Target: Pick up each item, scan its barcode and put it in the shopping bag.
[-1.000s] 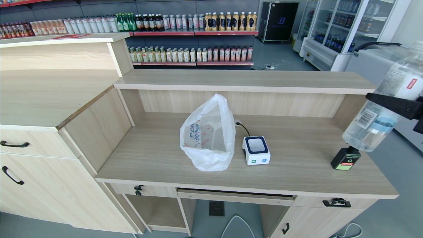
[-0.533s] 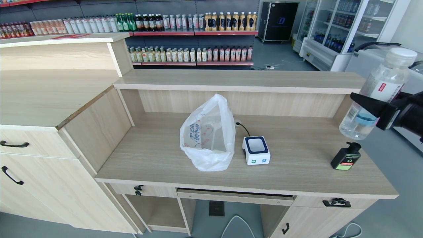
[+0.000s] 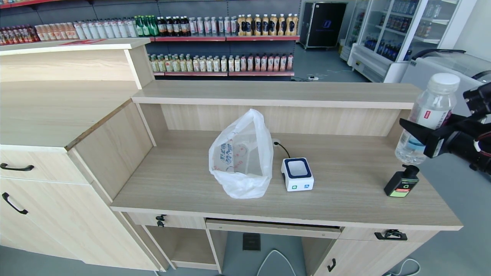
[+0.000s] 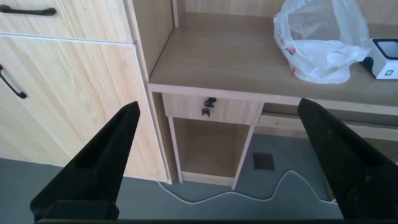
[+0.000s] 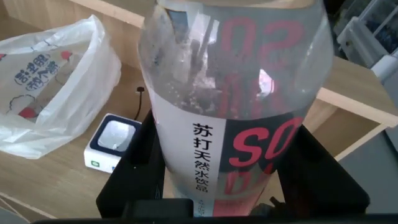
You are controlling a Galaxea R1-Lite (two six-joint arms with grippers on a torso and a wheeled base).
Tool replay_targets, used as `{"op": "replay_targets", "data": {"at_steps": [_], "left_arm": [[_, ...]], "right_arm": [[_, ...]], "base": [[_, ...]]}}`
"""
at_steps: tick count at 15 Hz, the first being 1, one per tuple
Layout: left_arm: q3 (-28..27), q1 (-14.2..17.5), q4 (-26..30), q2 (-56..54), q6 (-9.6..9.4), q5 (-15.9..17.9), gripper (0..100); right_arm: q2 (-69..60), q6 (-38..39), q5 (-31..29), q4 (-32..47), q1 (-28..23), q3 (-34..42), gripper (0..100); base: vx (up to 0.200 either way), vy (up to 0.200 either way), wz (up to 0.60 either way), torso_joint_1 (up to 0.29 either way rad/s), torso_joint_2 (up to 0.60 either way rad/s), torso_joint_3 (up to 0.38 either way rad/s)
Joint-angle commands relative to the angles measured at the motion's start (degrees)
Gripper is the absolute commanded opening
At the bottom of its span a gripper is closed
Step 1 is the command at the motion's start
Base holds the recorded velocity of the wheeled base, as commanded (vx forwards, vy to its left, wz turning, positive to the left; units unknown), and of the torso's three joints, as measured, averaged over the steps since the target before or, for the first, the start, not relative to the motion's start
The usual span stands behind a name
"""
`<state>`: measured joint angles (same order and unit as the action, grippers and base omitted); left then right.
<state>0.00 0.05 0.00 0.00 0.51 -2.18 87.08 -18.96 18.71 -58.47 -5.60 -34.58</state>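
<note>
The water bottle (image 3: 425, 115) stands almost straight up in the air over the right end of the desk (image 3: 345, 199), squeezed round its middle by the right gripper (image 3: 422, 135). The scanner (image 3: 297, 173) sits to its left, the shopping bag (image 3: 239, 157) just past that. The left gripper (image 4: 219, 106) gapes wide, empty.

The right gripper (image 3: 420, 135) hangs above the right end of the counter (image 3: 345, 199), its arm coming in from the right. Its fingers are clamped on the lower body of a near-upright water bottle (image 3: 429, 113). The left gripper (image 4: 217, 158) sits well above counter height, out before the counter's left front, fingers spread wide apart.
</note>
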Motion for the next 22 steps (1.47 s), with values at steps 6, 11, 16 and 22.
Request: {"op": "replay_targets", "data": {"at_steps": [6, 11, 16, 22], "left_arm": [[0.0, 0.0, 0.0, 0.0, 0.02, 0.0, 100], [0.0, 0.0, 0.0, 0.0, 0.02, 0.0, 100], [0.0, 0.0, 0.0, 0.0, 0.02, 0.0, 100], [0.0, 0.0, 0.0, 0.0, 0.02, 0.0, 100]], "right_arm": [[1.7, -1.6, -10.1, -2.6, -0.5, -0.5, 0], [6.1, -8.8, -9.7, -5.1, -2.9, -1.2, 0], [18.0, -9.6, -6.3, -17.1, -3.1, -1.9, 0], [24.6, -13.0, 3.4, -19.4, -2.9, -8.1, 0]], "base": [[0.0, 0.0, 0.5, 0.003, 0.0, 0.0], [0.0, 0.0, 0.24, -0.041, 0.1, 0.06], [0.0, 0.0, 0.0, -0.149, 0.36, 0.203], [0.0, 0.0, 0.0, -0.028, 0.09, 0.043]]}}
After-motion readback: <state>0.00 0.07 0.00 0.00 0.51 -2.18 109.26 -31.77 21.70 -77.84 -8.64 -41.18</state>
